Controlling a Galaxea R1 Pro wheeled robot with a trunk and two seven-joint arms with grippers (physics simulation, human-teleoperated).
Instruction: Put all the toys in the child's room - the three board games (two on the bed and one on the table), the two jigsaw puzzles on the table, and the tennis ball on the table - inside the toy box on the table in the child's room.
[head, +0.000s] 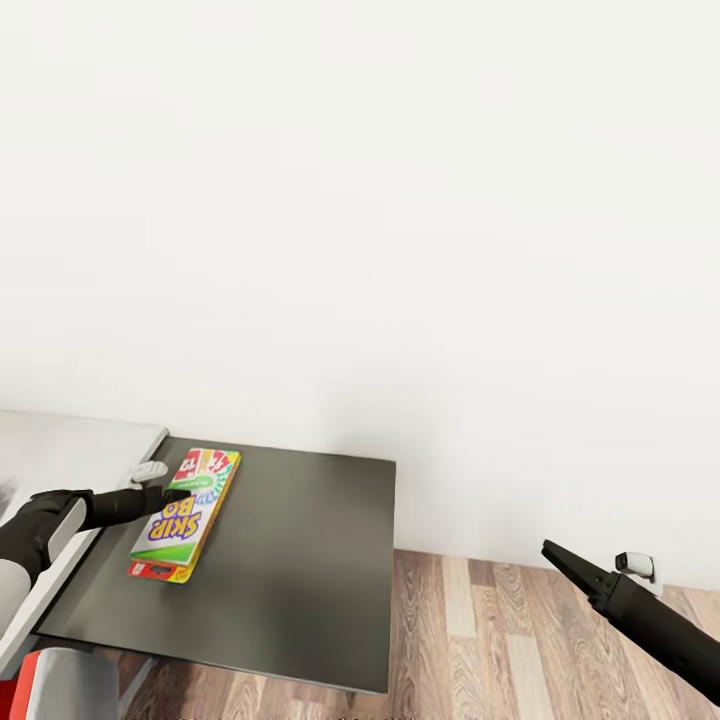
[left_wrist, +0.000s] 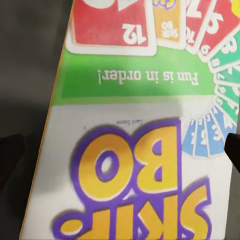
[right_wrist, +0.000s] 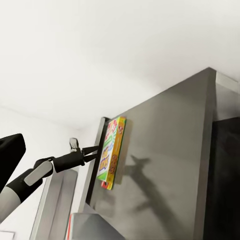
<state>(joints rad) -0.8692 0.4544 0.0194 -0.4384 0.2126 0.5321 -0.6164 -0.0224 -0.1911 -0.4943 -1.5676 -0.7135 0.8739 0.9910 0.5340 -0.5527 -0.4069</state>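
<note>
The left claw (head: 172, 489), spread wide, hangs over the flat SKIP BO box (head: 186, 512) on the dark worktop (head: 300, 580), apparently ready to straddle it.

Your left arm (head: 60, 520) is matte black, built of rounded segments with a pale grey band near the elbow and a small white-grey block by the wrist. Its pincer (head: 180, 494) ends in slim, dark, tapering fingers (right_wrist: 92, 150). Your right arm (head: 660, 620) is a smooth black tube narrowing to a pointed black pincer (head: 552, 552).
</note>
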